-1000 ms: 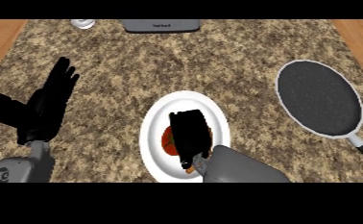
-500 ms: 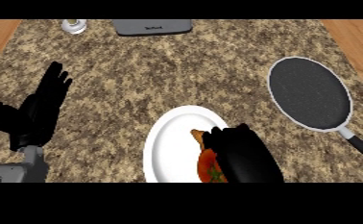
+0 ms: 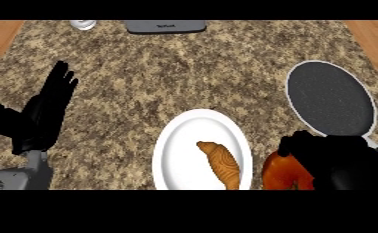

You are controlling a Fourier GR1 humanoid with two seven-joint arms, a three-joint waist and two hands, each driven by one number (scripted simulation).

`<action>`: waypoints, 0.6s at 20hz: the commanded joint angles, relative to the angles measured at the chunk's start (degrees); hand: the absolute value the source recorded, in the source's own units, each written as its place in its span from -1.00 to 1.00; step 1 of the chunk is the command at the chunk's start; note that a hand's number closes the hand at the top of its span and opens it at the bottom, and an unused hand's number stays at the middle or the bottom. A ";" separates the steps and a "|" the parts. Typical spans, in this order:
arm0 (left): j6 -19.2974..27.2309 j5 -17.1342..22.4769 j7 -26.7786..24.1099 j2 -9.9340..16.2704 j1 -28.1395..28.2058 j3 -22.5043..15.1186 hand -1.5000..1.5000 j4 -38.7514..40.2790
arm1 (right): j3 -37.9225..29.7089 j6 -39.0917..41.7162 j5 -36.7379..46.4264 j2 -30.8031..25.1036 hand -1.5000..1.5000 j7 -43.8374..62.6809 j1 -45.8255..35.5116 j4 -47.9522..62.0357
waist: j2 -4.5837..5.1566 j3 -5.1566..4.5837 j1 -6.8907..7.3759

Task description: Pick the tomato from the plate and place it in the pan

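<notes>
Worktop: speckled brown stone look, wood strips at both side edges. Plate: smooth glossy white. Pan: matt dark speckled inside, pale metal-like rim. Tomato: glossy red skin. Croissant: matt golden-brown crust.

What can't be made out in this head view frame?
- Tomato: lower part cut off at the bottom edge; right side hidden by the right hand.
- Pan: handle covered by the right hand.
- Croissant on the plate: tip cut off below.
- Small object at the top edge: too small to identify.
</notes>
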 commanded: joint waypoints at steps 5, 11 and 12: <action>-1.47 0.03 -0.92 -0.55 -1.11 0.19 0.00 1.39 | -21.06 -7.57 -14.67 -5.95 1.00 -7.39 9.06 0.21 | 0.53 0.06 0.99; -0.30 -1.82 -1.84 -3.13 -2.24 -1.47 0.00 3.10 | -34.03 -11.88 -25.51 -6.20 1.00 -25.52 14.72 16.07 | 0.63 0.09 1.44; -2.24 -0.91 -3.82 -2.09 -2.61 0.02 0.00 5.20 | -36.04 -10.83 -28.16 -6.15 1.00 -28.50 13.79 19.40 | 0.71 0.05 1.70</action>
